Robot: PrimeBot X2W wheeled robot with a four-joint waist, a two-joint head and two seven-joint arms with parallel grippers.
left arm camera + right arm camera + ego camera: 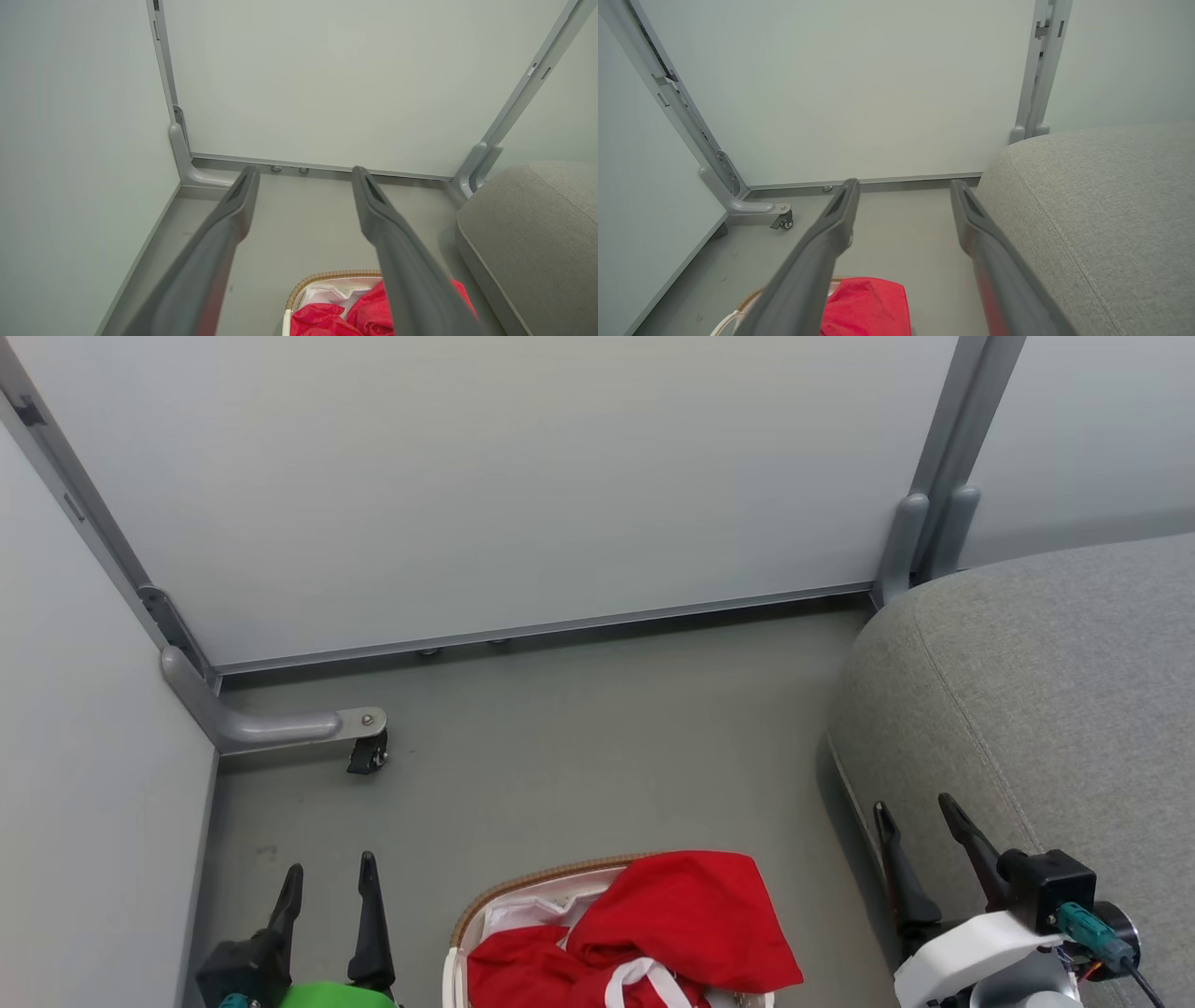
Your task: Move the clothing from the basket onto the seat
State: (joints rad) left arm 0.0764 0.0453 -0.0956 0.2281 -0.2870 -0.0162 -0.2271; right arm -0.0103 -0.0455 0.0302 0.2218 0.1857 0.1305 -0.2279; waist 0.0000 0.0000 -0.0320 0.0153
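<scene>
Red clothing [672, 924] with white trim is heaped in the basket [523, 887], a cream one with a brown woven rim, at the bottom centre of the head view. One red garment spills over the basket's right rim. The grey seat [1046, 691] rises at the right. My left gripper [331, 873] stands open and empty left of the basket. Open and empty too, my right gripper [915, 807] hangs beside the seat's front edge. The left wrist view has the clothing [327, 317] and basket [327, 276] below the left gripper [303, 175]. In the right wrist view the clothing [868, 303] lies under the right gripper [903, 186], with the seat [1101, 200] at right.
Pale partition panels [485, 476] close off the back and left. A grey metal foot with a black caster [369, 751] juts onto the grey floor [597, 747] at the left. A second partition post [920, 537] stands behind the seat's corner.
</scene>
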